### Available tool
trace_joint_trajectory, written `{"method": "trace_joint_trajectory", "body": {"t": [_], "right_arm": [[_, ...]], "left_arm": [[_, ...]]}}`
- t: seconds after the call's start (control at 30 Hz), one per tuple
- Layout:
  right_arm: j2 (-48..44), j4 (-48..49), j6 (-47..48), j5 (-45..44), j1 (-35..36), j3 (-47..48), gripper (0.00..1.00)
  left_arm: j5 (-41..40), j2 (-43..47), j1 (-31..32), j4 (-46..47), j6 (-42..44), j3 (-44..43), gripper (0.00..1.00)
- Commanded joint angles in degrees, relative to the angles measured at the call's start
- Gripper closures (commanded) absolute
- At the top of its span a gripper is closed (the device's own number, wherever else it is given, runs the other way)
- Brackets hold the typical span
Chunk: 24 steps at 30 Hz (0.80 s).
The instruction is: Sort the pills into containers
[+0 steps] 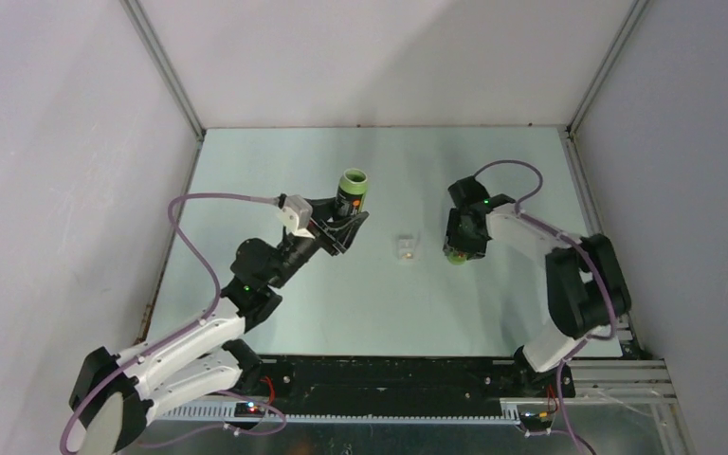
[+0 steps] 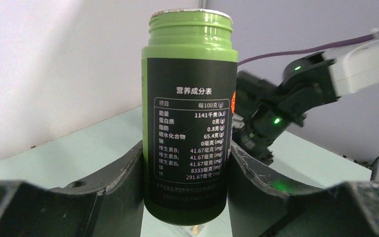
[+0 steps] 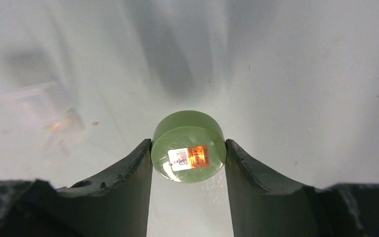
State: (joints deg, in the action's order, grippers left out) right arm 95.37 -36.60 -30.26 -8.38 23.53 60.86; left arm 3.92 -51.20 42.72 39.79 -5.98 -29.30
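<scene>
The green bottle [image 2: 187, 44] and the cap [image 3: 188, 146] are glossy plastic, its label [image 2: 190, 143] matt; the blurred containers [image 1: 406, 247] look clear plastic.

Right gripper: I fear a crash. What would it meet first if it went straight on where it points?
The right gripper points down: first the green lid between its jaws, then the table beneath; the gap is unclear.

Pale green table [image 1: 379, 303], small clear box [image 1: 406, 247] near its middle
</scene>
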Motion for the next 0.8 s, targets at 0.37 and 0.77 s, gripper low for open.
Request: {"method": "trace_joint_trajectory", "body": {"t": [0.37,0.77], "right_arm": [[-29.9,7.5,0.7,39.8,-7.9,6.1,0.63],[-31.7,10.1,3.7,47.7,3.0,16.2,0.59]], "left_arm": [[18.4,-1.6,-6.6,2.1,-0.8,-2.9,1.00],[31.4,-3.8,-6.6,-9.1,8.2,-7.8,1.00]]}}
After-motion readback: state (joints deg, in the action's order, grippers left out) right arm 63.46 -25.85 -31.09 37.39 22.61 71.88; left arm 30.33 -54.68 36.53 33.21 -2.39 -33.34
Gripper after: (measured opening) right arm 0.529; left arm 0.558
